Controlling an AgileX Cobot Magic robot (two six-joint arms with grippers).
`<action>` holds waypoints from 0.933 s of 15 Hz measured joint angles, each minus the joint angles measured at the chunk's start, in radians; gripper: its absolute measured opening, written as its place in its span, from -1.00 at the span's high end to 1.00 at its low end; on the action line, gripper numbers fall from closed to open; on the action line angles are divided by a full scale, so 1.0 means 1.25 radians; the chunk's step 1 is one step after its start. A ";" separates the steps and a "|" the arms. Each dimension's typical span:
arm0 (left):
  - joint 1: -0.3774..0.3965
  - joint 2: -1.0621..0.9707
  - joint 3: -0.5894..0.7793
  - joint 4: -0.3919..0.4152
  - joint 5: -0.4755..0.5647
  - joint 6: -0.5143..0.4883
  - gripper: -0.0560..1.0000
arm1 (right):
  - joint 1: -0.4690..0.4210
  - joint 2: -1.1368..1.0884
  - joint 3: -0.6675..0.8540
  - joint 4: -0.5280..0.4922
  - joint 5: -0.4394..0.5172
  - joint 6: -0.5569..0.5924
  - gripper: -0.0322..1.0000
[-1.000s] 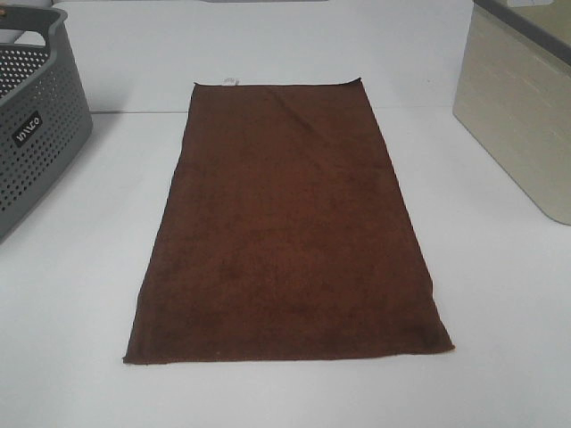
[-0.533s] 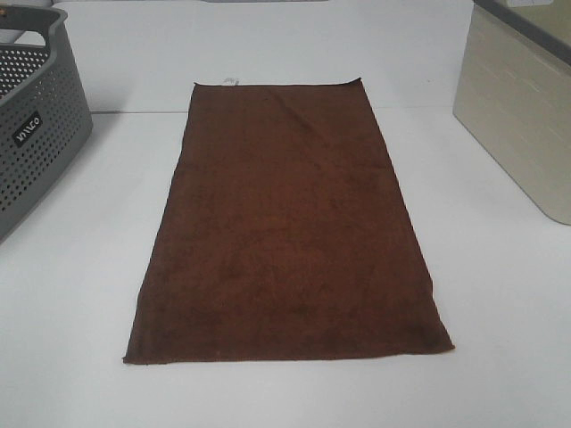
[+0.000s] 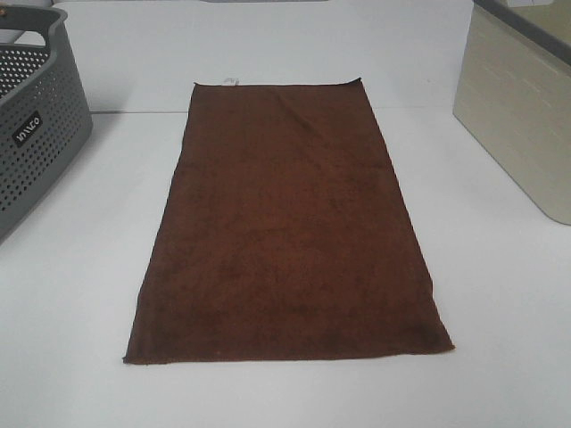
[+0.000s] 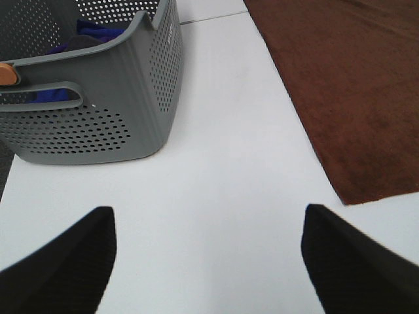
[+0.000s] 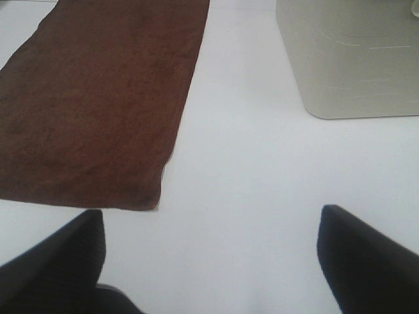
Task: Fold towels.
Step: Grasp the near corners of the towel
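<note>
From above, the dark reddish-brown rectangular terry cloth towel (image 3: 290, 232) lies spread flat and smooth on the white desk (image 3: 500, 312), fully open with no fold made yet. Its small white tag (image 3: 229, 82) sits on the far short edge. A grey perforated plastic basket (image 3: 36, 125) stands off the towel's left long side and a cream-coloured plastic bin (image 3: 522, 116) off its right, both apart from the cloth. No arm shows in this view. In the left wrist view, the left end effector (image 4: 206, 261) hangs over bare desk with its dark fingers spread wide and nothing between them. The towel's near left corner is just ahead of it, and the basket holds some blue cloth. In the right wrist view, the right end effector (image 5: 209, 261) is likewise spread and empty, short of the towel's near right corner, with the bin beyond that corner on the outer side. To my eye the job is at its very start, and the step in hand is taking hold of the near short edge. I'd bring each end effector down on its own corner and pinch only the hem so the desk isn't scraped. Then I'd raise both corners together at the same height and carry them straight to the tagged edge so the corners meet squarely.
</note>
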 joint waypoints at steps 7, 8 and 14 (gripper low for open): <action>0.000 0.000 0.000 0.000 0.000 0.000 -0.51 | 0.000 0.000 0.000 0.000 0.000 0.000 -0.66; 0.000 0.000 0.000 0.000 0.000 0.000 -0.51 | 0.000 0.000 0.000 0.000 0.000 0.000 -0.66; 0.000 0.033 -0.012 0.000 -0.050 -0.047 -0.51 | 0.000 0.091 -0.034 -0.009 -0.063 0.001 -0.66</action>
